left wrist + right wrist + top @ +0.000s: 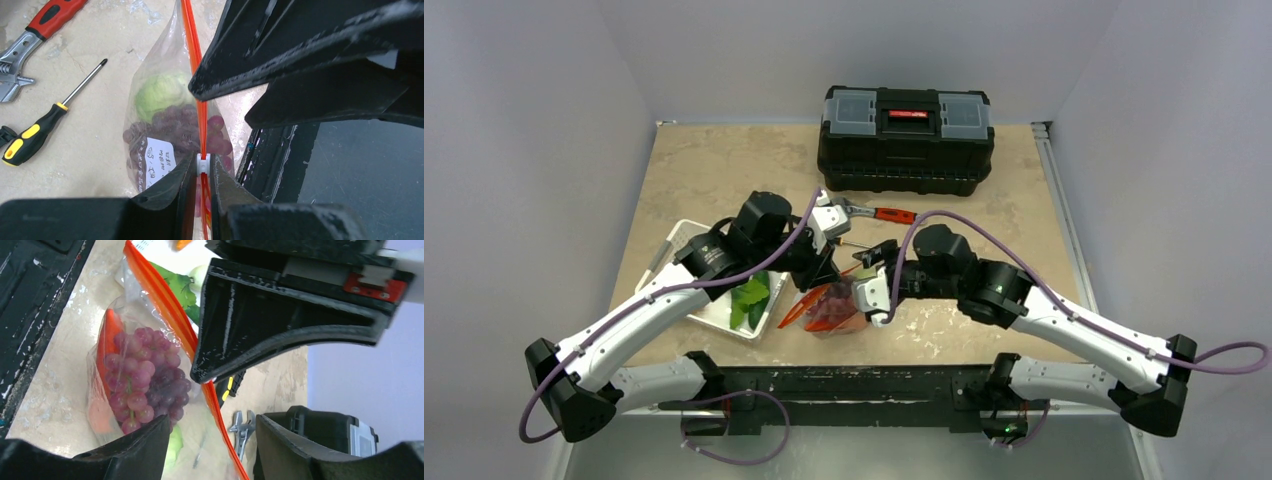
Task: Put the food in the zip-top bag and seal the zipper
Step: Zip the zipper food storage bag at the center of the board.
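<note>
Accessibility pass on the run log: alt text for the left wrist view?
The left pincer is shut on the white slider of the red-orange zipper on a clear zip-top bag holding a cabbage and a grape bunch. The right pincer's fingers fill the upper right; a screwdriver and a wrench lie at left.

End effectors: left (202, 164) pinched, right (212, 422) parted.

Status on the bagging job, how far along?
Done: grape bunch, carrot and cabbage are in the zip-top bag. In hand: left gripper pinches the white slider on the zipper. Left: finishing the seal; leafy pieces sit in the white basket.
</note>
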`<state>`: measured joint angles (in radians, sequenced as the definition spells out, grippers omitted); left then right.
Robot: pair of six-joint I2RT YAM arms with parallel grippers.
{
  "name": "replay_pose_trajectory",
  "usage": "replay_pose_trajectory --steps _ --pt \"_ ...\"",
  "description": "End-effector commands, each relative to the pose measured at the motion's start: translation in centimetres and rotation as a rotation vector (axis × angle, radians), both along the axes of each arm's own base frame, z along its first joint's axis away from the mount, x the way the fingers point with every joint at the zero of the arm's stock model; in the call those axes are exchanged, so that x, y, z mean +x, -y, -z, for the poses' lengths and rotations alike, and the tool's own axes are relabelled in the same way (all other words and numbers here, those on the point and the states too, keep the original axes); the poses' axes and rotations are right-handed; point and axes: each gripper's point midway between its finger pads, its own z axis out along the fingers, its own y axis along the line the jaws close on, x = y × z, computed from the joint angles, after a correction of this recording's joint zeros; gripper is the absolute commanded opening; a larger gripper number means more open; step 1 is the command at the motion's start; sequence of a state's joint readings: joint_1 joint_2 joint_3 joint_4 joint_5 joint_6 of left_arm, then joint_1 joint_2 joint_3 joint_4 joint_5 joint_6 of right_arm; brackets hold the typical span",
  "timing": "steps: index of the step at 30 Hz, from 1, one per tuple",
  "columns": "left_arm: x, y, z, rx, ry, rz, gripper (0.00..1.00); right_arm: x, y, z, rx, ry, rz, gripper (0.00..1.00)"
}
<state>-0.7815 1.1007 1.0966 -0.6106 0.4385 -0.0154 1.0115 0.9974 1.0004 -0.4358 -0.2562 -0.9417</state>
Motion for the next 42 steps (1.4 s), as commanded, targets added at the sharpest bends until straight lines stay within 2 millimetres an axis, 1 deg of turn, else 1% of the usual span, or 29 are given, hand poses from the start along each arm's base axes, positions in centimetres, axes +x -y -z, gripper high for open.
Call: replay_pose_trajectory --steps 1,3,5,9,10,13,14,17,19,21,24,27,29,31,33,35,37,39,42 --pt "-0.3 0.8 -3.4 -0.096 0.063 0.030 0.00 0.2 -1.0 -1.3 -0.009 0.062 -0.028 0.59" --pt "-0.3 0.8 -3.3 -0.097 0.062 0.031 0.00 0.5 -1.3 -1.0 -0.022 0.073 -0.012 0.55" --pt "-0.3 0.8 -3.3 -0.097 0.061 0.033 0.00 1.0 -1.3 -0.7 -0.040 0.088 0.015 0.54" --pt "-0.3 0.9 -3.3 -0.099 0.062 0.033 0.00 1.7 -1.4 -0.1 -0.067 0.104 0.061 0.44" --pt "-0.3 0.9 -3.3 -0.099 0.062 0.034 0.00 2.0 -1.4 0.0 -0.068 0.104 0.080 0.39" --pt "-0.2 0.9 -3.2 -0.097 0.059 0.033 0.00 3.0 -1.4 -0.1 -0.045 0.088 0.159 0.17" --pt "-0.2 0.9 -3.2 -0.096 0.058 0.033 0.00 3.3 -1.3 0.0 -0.046 0.081 0.187 0.12" --pt "-0.2 0.9 -3.2 -0.093 0.059 0.030 0.00 4.0 -0.8 0.7 -0.049 0.043 0.265 0.01" --pt "-0.1 0.8 -3.2 -0.088 0.061 0.021 0.00 4.8 -0.2 0.8 -0.018 0.022 0.359 0.00" --pt "0.1 0.6 -3.1 -0.078 0.066 0.009 0.00 5.4 0.2 0.8 0.047 -0.042 0.463 0.00" --pt "0.3 0.4 -3.0 -0.069 0.073 0.000 0.00 6.4 1.8 1.3 0.125 -0.109 0.649 0.00" --pt "0.4 0.2 -3.1 -0.066 0.082 -0.007 0.00 6.6 3.9 1.7 0.200 -0.165 0.790 0.00" --pt "0.5 0.1 -3.2 -0.064 0.088 -0.016 0.00 6.3 5.1 1.8 0.255 -0.200 0.834 0.00" --pt "0.5 -0.1 -3.3 -0.063 0.095 -0.022 0.00 6.8 7.4 1.0 0.388 -0.213 0.961 0.00" --pt "0.5 -0.2 -3.4 -0.064 0.104 -0.028 0.00 7.5 10.2 0.3 0.521 -0.223 1.111 0.00" --pt "0.6 -0.3 -3.4 -0.062 0.110 -0.033 0.00 8.3 12.8 0.2 0.596 -0.248 1.257 0.00" --pt "0.7 -0.4 -3.4 -0.061 0.110 -0.036 0.00 9.2 14.6 0.3 0.619 -0.292 1.378 0.00" --pt "0.7 -0.4 -3.4 -0.060 0.111 -0.038 0.00 9.8 15.8 0.4 0.618 -0.292 1.469 0.00" --pt "0.8 -0.4 -3.3 -0.055 0.113 -0.046 0.00 9.9 15.9 -0.1 0.621 -0.305 1.507 0.00"
